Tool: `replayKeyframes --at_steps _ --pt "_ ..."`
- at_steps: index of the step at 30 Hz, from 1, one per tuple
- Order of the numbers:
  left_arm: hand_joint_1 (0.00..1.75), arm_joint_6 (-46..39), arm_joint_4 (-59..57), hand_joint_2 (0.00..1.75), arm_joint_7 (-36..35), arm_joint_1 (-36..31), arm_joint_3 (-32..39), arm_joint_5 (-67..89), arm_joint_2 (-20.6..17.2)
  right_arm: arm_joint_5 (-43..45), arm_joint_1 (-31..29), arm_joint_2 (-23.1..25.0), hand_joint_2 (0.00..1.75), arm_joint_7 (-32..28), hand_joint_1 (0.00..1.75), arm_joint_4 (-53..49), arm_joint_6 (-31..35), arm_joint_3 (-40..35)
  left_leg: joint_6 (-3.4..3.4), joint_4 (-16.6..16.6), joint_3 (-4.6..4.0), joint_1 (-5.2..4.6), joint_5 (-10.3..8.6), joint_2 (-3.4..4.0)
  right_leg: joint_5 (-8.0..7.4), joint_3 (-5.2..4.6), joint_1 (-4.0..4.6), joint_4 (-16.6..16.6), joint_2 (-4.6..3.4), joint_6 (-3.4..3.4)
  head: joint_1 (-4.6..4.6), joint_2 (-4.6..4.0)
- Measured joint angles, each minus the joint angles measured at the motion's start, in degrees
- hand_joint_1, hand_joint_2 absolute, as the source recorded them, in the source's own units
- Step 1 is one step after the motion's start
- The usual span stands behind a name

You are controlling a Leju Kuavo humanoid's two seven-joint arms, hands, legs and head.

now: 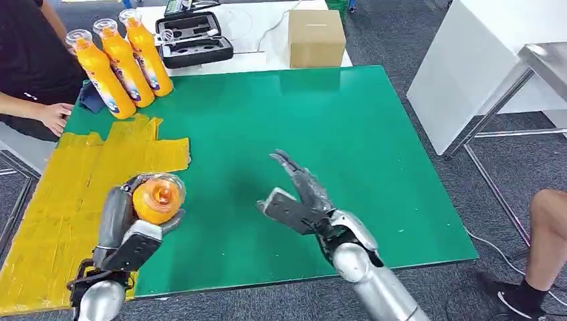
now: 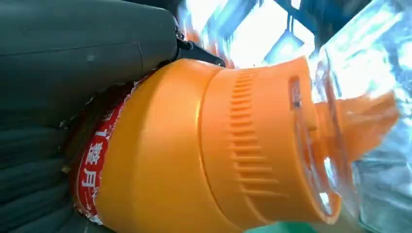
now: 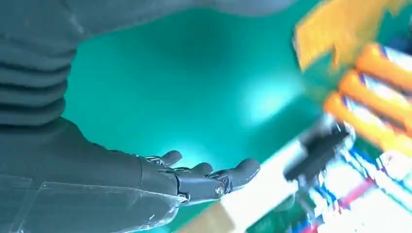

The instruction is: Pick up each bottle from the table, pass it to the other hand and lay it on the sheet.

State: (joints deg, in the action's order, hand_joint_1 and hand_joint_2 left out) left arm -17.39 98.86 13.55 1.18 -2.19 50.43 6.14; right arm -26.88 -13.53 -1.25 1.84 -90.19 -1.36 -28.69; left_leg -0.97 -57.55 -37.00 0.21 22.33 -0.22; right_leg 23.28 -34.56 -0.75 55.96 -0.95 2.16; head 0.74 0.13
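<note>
My left hand point(image 1: 127, 231) grips an orange bottle point(image 1: 158, 198) with a clear cap, held over the edge where the yellow sheet point(image 1: 67, 194) meets the green table point(image 1: 321, 127). The left wrist view shows that bottle point(image 2: 194, 155) close up, with its ribbed orange neck and red label against my hand point(image 2: 58, 97). My right hand point(image 1: 301, 197) hovers open over the table's middle, fingers spread and empty; in the right wrist view the hand point(image 3: 194, 179) is also empty. Three more orange bottles point(image 1: 124, 57) stand upright at the table's far left corner.
A person sits at the far left, one hand point(image 1: 53, 117) resting on the table edge. A black case point(image 1: 194, 40) and a cardboard box point(image 1: 315, 37) lie on the white table behind. Another person's leg point(image 1: 545, 247) is at the lower right.
</note>
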Motion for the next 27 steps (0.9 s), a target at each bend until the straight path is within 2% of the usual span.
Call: replayKeyframes --at_steps 2,6,11,17,27 --pt "1.75 -4.4 0.0 1.75 -1.8 -0.1 0.3 11.3 -0.1 0.7 0.8 -0.8 0.0 -0.3 0.0 -3.2 -0.9 2.1 0.01 0.0 0.01 0.0 0.01 0.01 0.0 -0.01 0.01 0.0 -0.01 0.0 0.0 0.0" --pt "1.75 -7.2 -0.3 1.75 -6.0 -0.5 0.3 22.1 -0.3 1.0 1.4 -1.7 0.0 -0.5 0.0 -6.7 -1.3 3.8 0.02 0.0 0.03 0.02 -0.01 0.03 -0.02 -0.04 0.02 0.0 -0.01 0.0 0.0 0.0" --pt "1.75 -7.1 -7.5 1.75 -13.6 -4.1 -0.3 36.6 -2.6 1.9 1.1 -2.4 0.0 -0.3 0.0 -8.3 -2.4 4.2 0.02 0.0 0.03 0.02 -0.1 0.02 -0.05 0.0 0.02 0.0 0.0 0.0 0.0 0.0" --pt "1.75 -7.4 -22.2 1.75 -16.0 -10.6 -1.9 38.4 -6.4 2.4 0.1 -3.2 0.0 0.5 0.0 -8.6 -3.3 3.7 0.06 0.0 0.04 0.02 -0.15 0.03 -0.09 0.0 0.01 0.0 -0.01 0.0 0.0 0.0" --pt "1.75 -7.8 -28.5 1.75 -16.1 -12.7 -2.8 38.4 -8.2 2.4 -0.2 -3.9 0.0 0.6 0.0 -8.8 -3.5 3.2 0.06 0.0 -0.03 0.01 -0.13 0.01 -0.06 -0.04 0.0 0.0 0.0 0.01 -0.02 0.0"
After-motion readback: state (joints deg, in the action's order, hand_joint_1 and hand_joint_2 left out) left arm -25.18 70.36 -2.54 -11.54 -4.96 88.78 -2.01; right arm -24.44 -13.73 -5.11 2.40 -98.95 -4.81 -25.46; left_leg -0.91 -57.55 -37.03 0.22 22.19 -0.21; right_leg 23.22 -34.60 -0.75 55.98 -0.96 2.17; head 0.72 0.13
